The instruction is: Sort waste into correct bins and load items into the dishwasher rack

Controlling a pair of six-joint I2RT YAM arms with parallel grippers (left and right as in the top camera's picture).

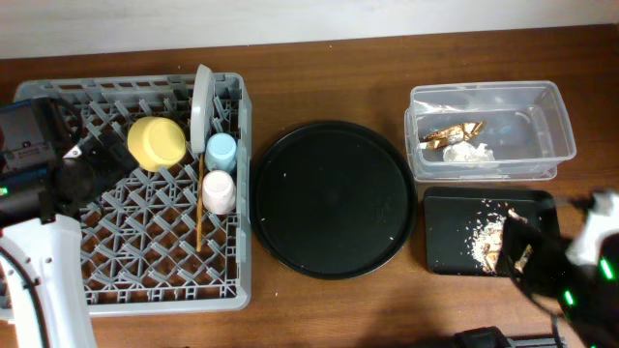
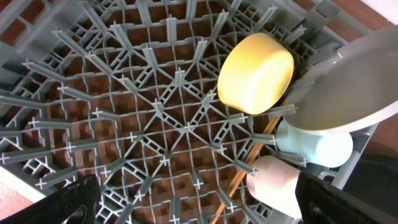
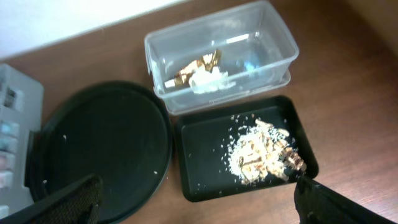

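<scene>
Far left: left claw (image 2: 205, 200) spread wide, holding nothing, above the dishwasher rack (image 1: 145, 253). Already racked: yellow bowl (image 1: 157, 142), plate (image 1: 200, 106) on edge, blue cup (image 1: 221, 152), pink cup (image 1: 219, 190), chopsticks (image 1: 200, 217) lying among the pegs. Mid-counter (image 1: 319, 311): round black tray (image 1: 329, 198), with only specks on it. Further right, in the clear tub (image 1: 544, 124): foil wrapper (image 1: 453, 133) and tissue (image 1: 471, 152). In the black tray (image 1: 445, 232): food scraps (image 1: 484, 237). Far right: right claw (image 3: 199, 202) gaping and empty by that tray. Not finished yet: scraps still in that tray (no stray waste or dish seen elsewhere).
</scene>
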